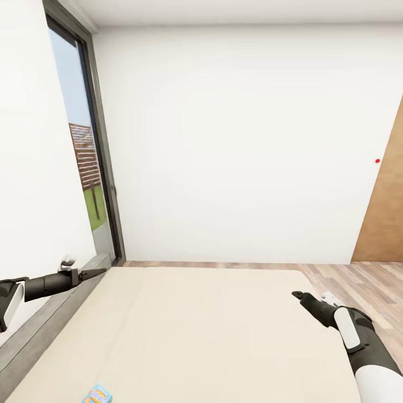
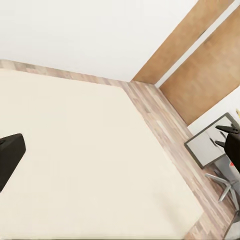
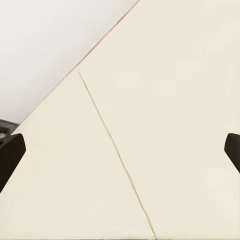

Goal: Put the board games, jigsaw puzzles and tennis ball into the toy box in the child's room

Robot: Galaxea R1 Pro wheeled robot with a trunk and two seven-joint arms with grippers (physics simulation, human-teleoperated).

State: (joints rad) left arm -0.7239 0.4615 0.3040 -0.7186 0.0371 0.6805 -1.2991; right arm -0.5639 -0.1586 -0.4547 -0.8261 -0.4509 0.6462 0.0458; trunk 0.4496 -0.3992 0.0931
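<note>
Ahead, bed [image 1: 184,330] nearly bare; one game box [image 1: 98,395] at near edge, likely light, stiff; grasp across edges. Left gripper [image 1: 98,272] jaws spread; right gripper [image 1: 298,293] jaws spread, empty.

Print on the board game [image 1: 97,395] seems too small to read.

A: Item, bed [image 1: 196,330]: wide beige mattress, flat; grey frame along its window side; stands on wood-plank floor against the white wall.

B: Item, board game [image 1: 97,395]: small box, blue and pastel colours; lies flat on the mattress at its near edge, partly cropped.
</note>
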